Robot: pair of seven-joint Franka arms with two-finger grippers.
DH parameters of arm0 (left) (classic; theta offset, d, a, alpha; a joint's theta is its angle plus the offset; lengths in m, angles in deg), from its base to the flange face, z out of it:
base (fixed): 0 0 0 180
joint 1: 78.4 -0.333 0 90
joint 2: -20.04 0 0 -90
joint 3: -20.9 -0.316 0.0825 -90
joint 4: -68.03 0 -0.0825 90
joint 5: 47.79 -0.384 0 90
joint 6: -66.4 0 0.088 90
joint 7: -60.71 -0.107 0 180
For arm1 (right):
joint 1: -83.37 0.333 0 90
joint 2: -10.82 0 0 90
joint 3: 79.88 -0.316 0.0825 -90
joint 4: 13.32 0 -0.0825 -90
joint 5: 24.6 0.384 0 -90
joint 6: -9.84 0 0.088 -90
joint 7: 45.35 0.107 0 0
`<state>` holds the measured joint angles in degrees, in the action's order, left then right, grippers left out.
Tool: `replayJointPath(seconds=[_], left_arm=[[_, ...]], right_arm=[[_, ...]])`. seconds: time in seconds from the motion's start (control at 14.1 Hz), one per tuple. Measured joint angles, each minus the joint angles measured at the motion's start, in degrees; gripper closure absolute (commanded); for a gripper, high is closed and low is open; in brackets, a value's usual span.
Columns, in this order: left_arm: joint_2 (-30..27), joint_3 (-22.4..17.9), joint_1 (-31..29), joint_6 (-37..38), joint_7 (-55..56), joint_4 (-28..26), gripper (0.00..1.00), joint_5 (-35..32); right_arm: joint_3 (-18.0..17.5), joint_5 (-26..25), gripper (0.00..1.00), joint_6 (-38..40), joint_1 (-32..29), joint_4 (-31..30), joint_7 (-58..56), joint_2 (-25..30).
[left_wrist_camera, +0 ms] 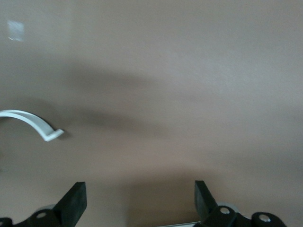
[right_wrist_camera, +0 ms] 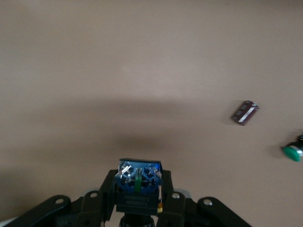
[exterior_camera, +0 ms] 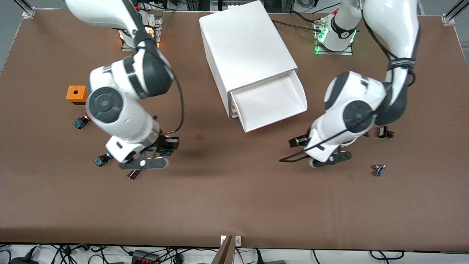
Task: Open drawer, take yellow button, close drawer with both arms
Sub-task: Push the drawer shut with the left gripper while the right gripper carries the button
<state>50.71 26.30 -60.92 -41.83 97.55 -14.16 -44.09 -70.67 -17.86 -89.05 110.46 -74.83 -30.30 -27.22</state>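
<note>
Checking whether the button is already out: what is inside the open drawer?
The drawer shows only bare white floor; its back part is hidden under the cabinet. The right gripper grips a button over the table.

The right gripper (right_wrist_camera: 137,201) points down over the table, fingers clamped on a button (right_wrist_camera: 138,182). The left gripper (left_wrist_camera: 139,203) also faces down, its fingers (left_wrist_camera: 73,201) spread wide, holding nothing.

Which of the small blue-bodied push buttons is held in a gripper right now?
The blue-bodied button clamped in the right gripper; the green-capped one lies loose on the table.
</note>
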Motion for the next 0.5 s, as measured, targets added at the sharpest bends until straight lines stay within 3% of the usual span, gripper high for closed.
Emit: replayJointPath(seconds=[0.21, 0.5], left_arm=[[-1.2, 0.2, 1.8, -5.1, 1.1, -4.9, 0.0, 0.0], [-5.5, 2.5, 4.5, -6.3, 8.8, -11.7, 0.0, 0.0]], right_arm=[[0.0, 0.0, 1.0, 0.1, -4.5, -6.7, -6.2, 2.8], [0.0, 0.1, 1.0, -1.2, -6.9, -13.4, -10.3, 6.4]])
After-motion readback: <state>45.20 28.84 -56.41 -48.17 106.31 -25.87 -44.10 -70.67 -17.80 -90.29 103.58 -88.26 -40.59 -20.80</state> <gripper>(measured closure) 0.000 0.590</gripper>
